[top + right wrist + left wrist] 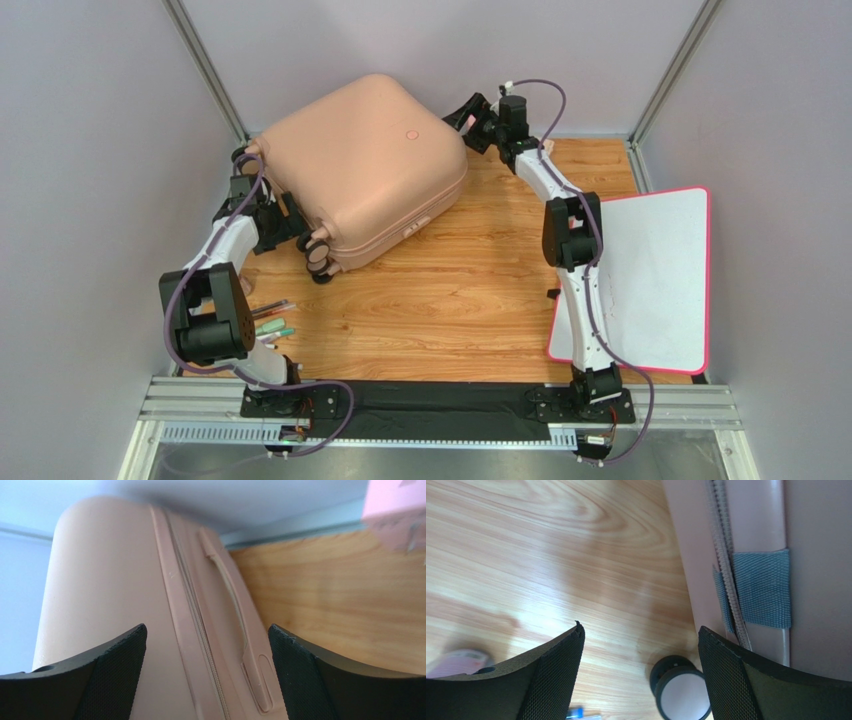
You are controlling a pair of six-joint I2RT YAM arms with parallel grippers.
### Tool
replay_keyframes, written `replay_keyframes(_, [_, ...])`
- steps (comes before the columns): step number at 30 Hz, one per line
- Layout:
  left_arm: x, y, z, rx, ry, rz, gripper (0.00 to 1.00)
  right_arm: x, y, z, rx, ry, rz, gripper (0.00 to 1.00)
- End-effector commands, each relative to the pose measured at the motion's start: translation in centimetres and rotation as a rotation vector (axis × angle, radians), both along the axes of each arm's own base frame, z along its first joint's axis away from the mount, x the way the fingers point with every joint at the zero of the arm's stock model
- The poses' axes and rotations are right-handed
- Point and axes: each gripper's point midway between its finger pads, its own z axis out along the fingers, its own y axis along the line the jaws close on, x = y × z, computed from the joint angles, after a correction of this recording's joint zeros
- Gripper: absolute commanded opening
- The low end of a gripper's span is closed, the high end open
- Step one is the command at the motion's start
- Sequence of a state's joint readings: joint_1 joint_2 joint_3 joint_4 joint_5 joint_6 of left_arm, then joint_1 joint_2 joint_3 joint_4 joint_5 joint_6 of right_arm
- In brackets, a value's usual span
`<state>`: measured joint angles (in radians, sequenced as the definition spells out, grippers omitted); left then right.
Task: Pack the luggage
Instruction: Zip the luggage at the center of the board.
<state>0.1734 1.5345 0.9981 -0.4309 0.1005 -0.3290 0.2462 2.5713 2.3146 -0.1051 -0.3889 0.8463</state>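
The luggage [365, 165] is a pale pink hard-shell suitcase lying closed and flat at the back of the wooden table, with its caster wheels [320, 255] at the near-left end. My left gripper [296, 220] is open beside that wheeled end. In the left wrist view the left gripper [640, 628] holds nothing; one wheel [681, 687] and the zipped side with a grey fabric tab [761, 587] lie ahead. My right gripper [463, 113] is open at the suitcase's far right corner. The right gripper [207, 626] faces the suitcase side [100, 580], zipper and handle [230, 590], without touching.
A flat white board with a pink rim [650, 280] lies at the table's right edge, under the right arm. Several pens [270, 322] lie by the left arm's elbow. Grey walls with metal posts close in the back and sides.
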Motion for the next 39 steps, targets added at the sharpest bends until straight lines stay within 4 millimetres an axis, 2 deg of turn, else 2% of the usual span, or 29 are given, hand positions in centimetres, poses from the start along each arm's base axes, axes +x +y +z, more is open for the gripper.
replay_keyframes(1, [2.3,0.3,1.3,0.035,-0.045,-0.031,0.89,-9.7,8.2,-2.2,0.066,0.078,0.435,0.9])
replay_keyframes(6, [3.0,0.0,0.7,0.016,-0.044,-0.063,0.89,-15.8,10.2,-3.7,0.079,0.12,0.59,0.88])
replay_keyframes(7, [3.0,-0.1,0.6,0.017,-0.046,-0.068,0.89,-17.1,9.9,-5.4,0.068,0.163,0.596,0.88])
replay_keyframes(8, [3.0,-0.1,0.5,0.017,-0.047,-0.071,0.89,-18.1,9.9,-4.5,0.063,0.15,0.608,0.88])
replay_keyframes(9, [3.1,-0.2,0.6,0.016,-0.052,-0.08,0.89,-19.0,10.0,-4.7,0.056,0.155,0.619,0.88])
replay_keyframes(10, [3.2,-0.4,0.6,0.014,-0.06,-0.096,0.89,-20.5,9.4,-6.5,0.038,0.197,0.621,0.88])
replay_keyframes(11, [3.2,-0.4,0.5,0.012,-0.06,-0.099,0.89,-21.1,9.1,-5.1,0.03,0.169,0.617,0.88])
replay_keyframes(16, [4.0,-0.8,0.4,-0.018,-0.07,-0.115,0.89,-24.2,7.4,-4.7,-0.017,0.15,0.624,0.87])
replay_keyframes(17, [4.2,-1.0,0.3,-0.023,-0.068,-0.122,0.88,-25.0,7.1,-5.1,-0.028,0.163,0.626,0.87])
replay_keyframes(18, [4.4,-1.0,0.1,-0.027,-0.066,-0.126,0.88,-25.6,6.9,-4.0,-0.038,0.147,0.632,0.87])
replay_keyframes(20, [4.9,-1.0,0.1,-0.03,-0.064,-0.127,0.88,-26.3,6.5,-3.7,-0.058,0.12,0.643,0.87])
replay_keyframes(21, [5.2,-1.0,0.2,-0.03,-0.068,-0.128,0.88,-27.5,6.0,-4.0,-0.068,0.154,0.647,0.87])
replay_keyframes(23, [5.8,-0.9,0.4,-0.029,-0.079,-0.127,0.88,-28.4,5.8,-4.2,-0.081,0.155,0.656,0.87])
replay_keyframes(24, [6.1,-0.9,0.7,-0.03,-0.088,-0.126,0.88,-29.6,5.6,-5.2,-0.09,0.184,0.666,0.87])
replay_keyframes(26, [6.9,-0.5,1.2,-0.015,-0.1,-0.112,0.88,-30.6,5.6,-5.1,-0.108,0.182,0.678,0.87])
replay_keyframes(27, [7.2,-0.3,1.4,-0.008,-0.106,-0.108,0.88,-31.9,5.7,-5.8,-0.123,0.2,0.702,0.87])
replay_keyframes(29, [8.1,-0.1,2.2,-0.001,-0.13,-0.109,0.88,-33.3,6.0,-5.3,-0.142,0.188,0.732,0.87])
replay_keyframes(31, [9.1,0.1,3.1,0.006,-0.151,-0.11,0.88,-35.4,6.5,-5.8,-0.193,0.192,0.778,0.87])
replay_keyframes(32, [9.4,0.2,2.8,0.006,-0.142,-0.11,0.88,-36.0,6.6,-5.2,-0.201,0.172,0.786,0.88])
replay_keyframes(33, [9.9,0.4,3.3,0.009,-0.149,-0.11,0.88,-36.8,7.0,-5.2,-0.208,0.172,0.799,0.88])
replay_keyframes(35, [10.5,0.6,2.7,0.005,-0.133,-0.107,0.88,-37.4,6.6,-5.7,-0.234,0.18,0.781,0.88])
replay_keyframes(37, [11.3,1.3,3.3,0.012,-0.141,-0.093,0.88,-37.5,6.1,-6.0,-0.264,0.186,0.745,0.88])
replay_keyframes(38, [11.6,1.5,3.0,0.007,-0.135,-0.087,0.88,-37.8,5.6,-5.7,-0.272,0.179,0.731,0.88])
replay_keyframes(39, [12.1,2.0,3.6,0.006,-0.148,-0.075,0.88,-37.8,5.4,-5.5,-0.28,0.17,0.72,0.88])
